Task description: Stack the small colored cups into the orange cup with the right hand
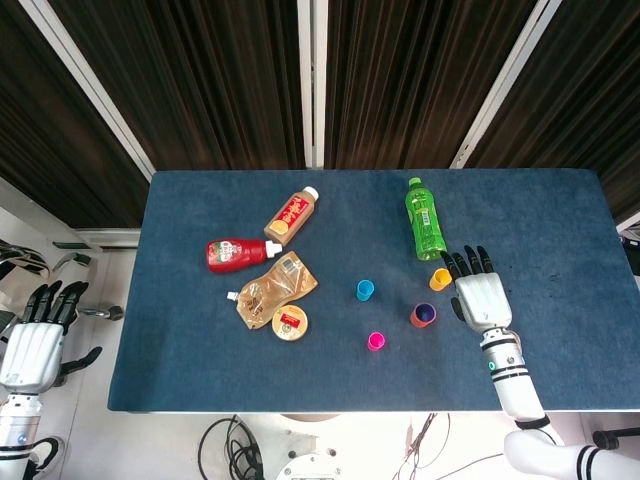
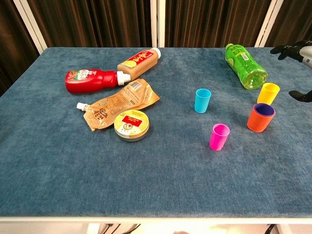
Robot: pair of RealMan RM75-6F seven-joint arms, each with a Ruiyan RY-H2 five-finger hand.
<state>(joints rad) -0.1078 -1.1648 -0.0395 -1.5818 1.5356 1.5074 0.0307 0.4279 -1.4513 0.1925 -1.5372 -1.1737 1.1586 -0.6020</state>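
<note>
Over the right half of the bench (image 1: 200,380), the right hand (image 1: 481,297) hovers flat with its fingers spread and pointing toward the far edge, holding nothing. Just beside it, on the side toward the bench middle, stands the yellow cup (image 1: 440,278), upright and mouth up; it is the nearest loose cup to that hand. A little nearer the front edge sits the orange cup (image 1: 423,315), also upright, with a purple cup (image 2: 263,108) already nested inside it so that only its rim shows.

Two more cups stand farther toward the middle of the bench: the blue cup (image 1: 365,290) and the pink cup (image 1: 376,341), both upright and well apart from the hand. My judgement is that the yellow one is the natural next pick, since it lies right alongside the fingers and only a short carry from the orange cup. The green bottle (image 1: 425,218) lies on its side just beyond the yellow cup and could be nudged by a reach from that side.

The left hand (image 1: 34,338) hangs off the bench past the left edge, fingers apart and empty, far from every cup. In the chest view only the right hand's dark fingertips show at the frame edge.
</note>
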